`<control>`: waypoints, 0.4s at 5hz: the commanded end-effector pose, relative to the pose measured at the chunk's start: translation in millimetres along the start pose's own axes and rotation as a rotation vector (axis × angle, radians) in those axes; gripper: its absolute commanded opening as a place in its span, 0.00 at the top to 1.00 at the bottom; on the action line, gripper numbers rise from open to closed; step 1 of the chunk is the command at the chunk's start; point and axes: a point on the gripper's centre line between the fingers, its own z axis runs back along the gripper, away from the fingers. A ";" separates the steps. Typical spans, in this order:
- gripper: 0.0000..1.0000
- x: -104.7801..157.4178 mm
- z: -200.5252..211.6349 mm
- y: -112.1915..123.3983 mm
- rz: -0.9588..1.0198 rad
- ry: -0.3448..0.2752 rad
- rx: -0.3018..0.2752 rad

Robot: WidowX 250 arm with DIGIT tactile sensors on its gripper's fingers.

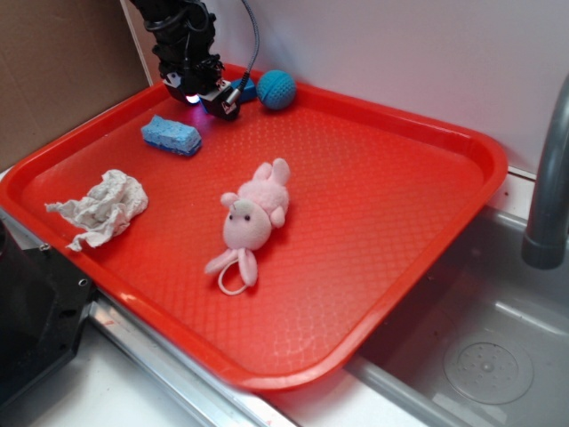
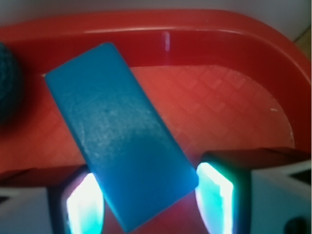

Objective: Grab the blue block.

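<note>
The blue block (image 2: 117,131) is a smooth deep-blue bar lying diagonally on the red tray (image 2: 219,102) near its far rim. In the exterior view only its end (image 1: 246,88) shows behind the gripper. My gripper (image 2: 151,200) is low over the tray's far left corner (image 1: 206,96). Its jaws have closed on the block's near end. The lit left pad (image 2: 85,204) and right pad (image 2: 214,195) stand close on either side of it, with the block's corner touching the right pad.
A teal knitted ball (image 1: 276,89) lies just right of the block, and shows at the wrist view's left edge (image 2: 9,87). A light blue sponge (image 1: 172,135), a crumpled white cloth (image 1: 102,206) and a pink plush toy (image 1: 252,218) lie on the tray. A sink (image 1: 489,356) and a faucet (image 1: 551,178) are at right.
</note>
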 end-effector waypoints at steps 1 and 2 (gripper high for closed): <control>1.00 -0.2 57.7 -21.5 -0.075 -0.074 0.007; 1.00 -0.7 90.7 -47.0 -0.129 -0.127 -0.060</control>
